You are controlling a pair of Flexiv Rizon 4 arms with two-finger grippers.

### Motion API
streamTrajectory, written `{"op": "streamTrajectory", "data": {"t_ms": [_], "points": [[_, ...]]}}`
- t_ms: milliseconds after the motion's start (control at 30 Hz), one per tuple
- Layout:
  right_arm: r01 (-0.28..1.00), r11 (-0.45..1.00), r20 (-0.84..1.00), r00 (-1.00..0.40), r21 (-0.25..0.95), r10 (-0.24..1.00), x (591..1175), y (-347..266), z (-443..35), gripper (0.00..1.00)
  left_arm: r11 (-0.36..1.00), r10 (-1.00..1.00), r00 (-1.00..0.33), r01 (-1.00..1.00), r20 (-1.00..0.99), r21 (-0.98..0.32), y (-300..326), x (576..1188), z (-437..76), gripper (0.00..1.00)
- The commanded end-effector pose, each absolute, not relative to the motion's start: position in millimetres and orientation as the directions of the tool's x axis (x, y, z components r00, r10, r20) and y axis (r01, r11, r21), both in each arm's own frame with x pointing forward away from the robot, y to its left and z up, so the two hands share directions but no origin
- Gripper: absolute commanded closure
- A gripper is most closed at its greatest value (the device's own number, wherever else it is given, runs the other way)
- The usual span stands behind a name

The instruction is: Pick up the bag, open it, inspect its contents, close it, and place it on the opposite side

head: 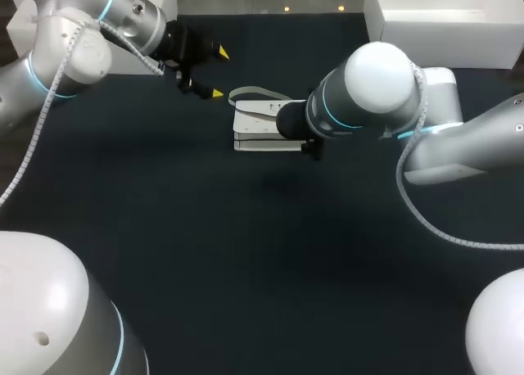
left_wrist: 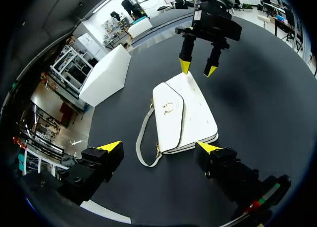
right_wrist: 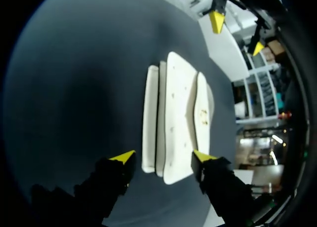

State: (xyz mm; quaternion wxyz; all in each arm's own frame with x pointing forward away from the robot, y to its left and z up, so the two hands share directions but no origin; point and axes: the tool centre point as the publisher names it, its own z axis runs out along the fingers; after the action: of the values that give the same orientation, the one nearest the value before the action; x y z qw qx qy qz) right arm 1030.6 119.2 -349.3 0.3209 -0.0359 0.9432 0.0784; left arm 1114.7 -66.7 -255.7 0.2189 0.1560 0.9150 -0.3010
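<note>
The left gripper (head: 219, 74) hangs near the back-left of the dark tabletop (head: 164, 228), its yellow-tipped fingers spread wide and holding nothing. It points at the strap end of the bag, close by; I see no contact.

The flat white handbag with a fold-over flap (head: 260, 123) lies on its back near the middle of the tabletop. Its flap is shut, the small gold clasp (left_wrist: 168, 108) faces up, and the pale grey strap (left_wrist: 143, 140) loops out toward the left gripper.

The right gripper (right_wrist: 163, 157) sits over the bag's other end, its fingers also spread, with the end of the bag lying between the tips in its own wrist view. Whether a tip touches the bag yet I cannot tell. Nothing is pinched.

The pick-up looks not yet made, and the risks lie in that grasp:
- The bag lies flat, so fingers closing from above may skid off the smooth face or shove it across the tabletop.
- If they catch only the flap, a lift could strain the clasp or let the body swing open early.
- The loose strap could snag a left fingertip.
- With both grippers so near one small bag, they could knock each other.
</note>
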Motion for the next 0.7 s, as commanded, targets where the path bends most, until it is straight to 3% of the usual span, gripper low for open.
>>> {"op": "streamTrajectory", "data": {"t_ms": [33,400,700], "points": [[-0.121,0.984,-0.651,-0.759,0.133,-0.005,1041,121,-360,0.54,0.737,0.191,-0.837,0.467,-0.512,-0.489,-75,1120,-262,0.0],[-0.101,0.985,-0.664,-0.747,0.14,0.018,1054,119,-366,0.61,0.719,0.244,-0.828,0.503,-0.504,-0.479,-86,1123,-271,0.0],[-0.097,0.987,-0.67,-0.742,0.126,0.013,1060,118,-368,0.75,0.714,0.267,-0.83,0.511,-0.49,-0.478,-90,1125,-275,0.0]]}}
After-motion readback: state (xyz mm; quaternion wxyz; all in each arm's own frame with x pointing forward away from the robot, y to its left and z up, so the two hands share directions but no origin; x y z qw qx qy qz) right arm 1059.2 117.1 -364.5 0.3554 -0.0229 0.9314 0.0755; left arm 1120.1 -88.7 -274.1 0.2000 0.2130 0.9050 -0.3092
